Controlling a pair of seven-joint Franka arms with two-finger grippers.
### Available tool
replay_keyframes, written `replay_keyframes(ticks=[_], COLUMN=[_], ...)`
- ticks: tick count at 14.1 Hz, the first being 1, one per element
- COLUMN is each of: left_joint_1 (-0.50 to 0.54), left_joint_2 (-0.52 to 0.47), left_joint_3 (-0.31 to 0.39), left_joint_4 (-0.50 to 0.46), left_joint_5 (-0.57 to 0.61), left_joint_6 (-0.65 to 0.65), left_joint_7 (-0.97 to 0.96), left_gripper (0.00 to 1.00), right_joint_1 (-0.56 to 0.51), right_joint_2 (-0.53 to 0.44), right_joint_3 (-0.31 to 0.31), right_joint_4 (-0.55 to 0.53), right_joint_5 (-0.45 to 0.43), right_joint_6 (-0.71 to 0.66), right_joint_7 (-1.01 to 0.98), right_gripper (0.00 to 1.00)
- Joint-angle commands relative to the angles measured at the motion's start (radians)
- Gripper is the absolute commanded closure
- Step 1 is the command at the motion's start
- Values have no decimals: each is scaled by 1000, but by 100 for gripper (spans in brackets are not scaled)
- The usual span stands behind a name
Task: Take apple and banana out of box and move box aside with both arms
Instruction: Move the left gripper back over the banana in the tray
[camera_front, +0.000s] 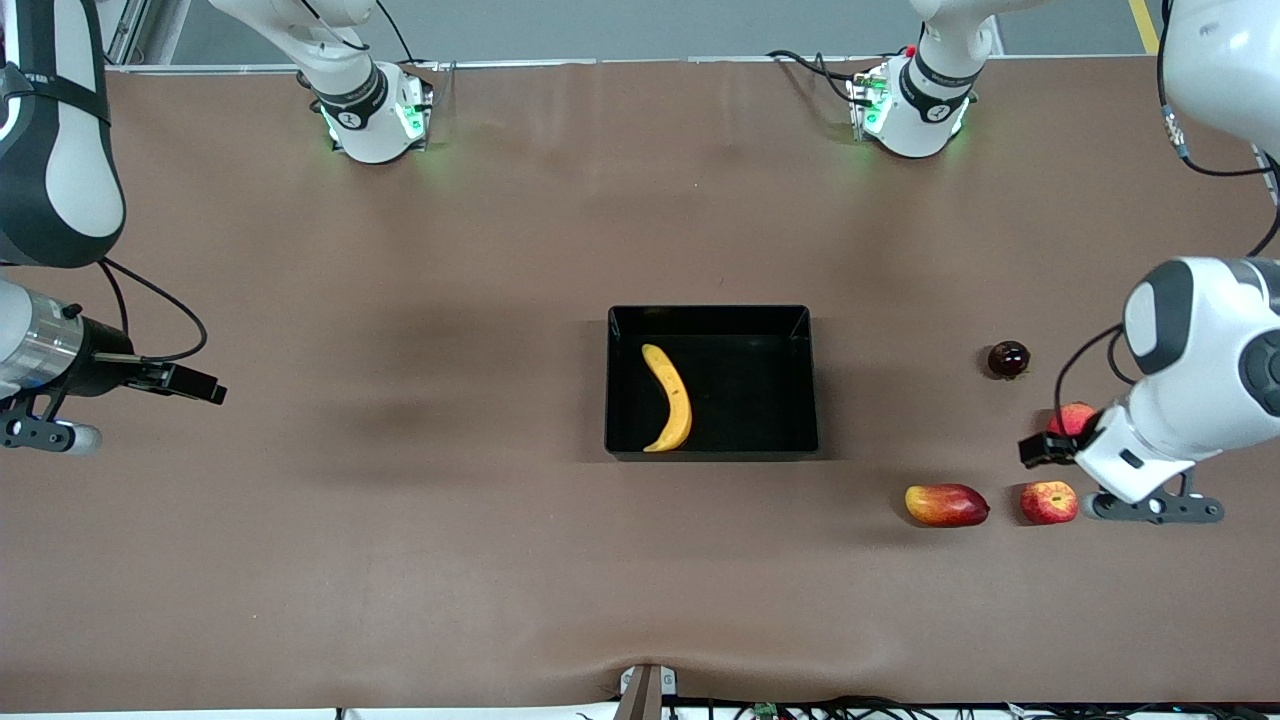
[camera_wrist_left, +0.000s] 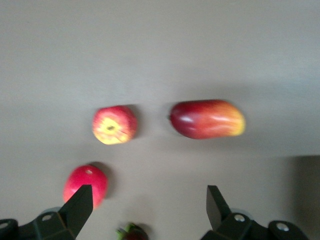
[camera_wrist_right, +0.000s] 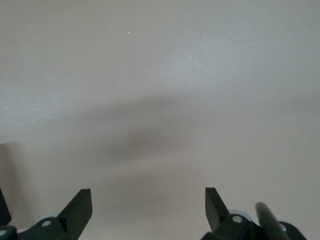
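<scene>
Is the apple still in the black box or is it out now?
Out. The apple sits on the table beside the mango-like fruit, toward the left arm's end; only the banana lies in the box.

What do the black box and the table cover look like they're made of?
The box looks like glossy black plastic: thin sloped walls, and its floor gives faint reflections around the banana. The table cover looks like a brown sheet, perhaps paper or vinyl: a soft sheen, and it lies flat near the front edge. Neither is certain from looks alone.
</scene>
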Motion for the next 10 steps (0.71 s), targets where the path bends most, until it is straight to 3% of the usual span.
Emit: replay_keyframes(ticks=[1,3,7,10], left_joint_1=[5,-27,-245,-337], left_joint_2=[-31,-19,42,122], left_joint_3=[-127,-216,-216,-216], left_joint_4=[-29,-26,-14,-9], left_joint_5=[-10,-9,25,103], left_joint_6=[-38,-37,-12,78], left_joint_7=[-110,-273,-521,-637], left_gripper=[0,0,0,0], right_joint_1=[-5,-5,-7,-5], right_joint_2=[5,5,5,5], right_joint_3=[3,3,3,3], right_joint_4=[17,17,17,17], right_joint_5=[7,6,6,6], right_joint_6=[-15,-13,-13,-15], right_joint_7=[9,9,9,11], right_gripper=[0,0,0,0])
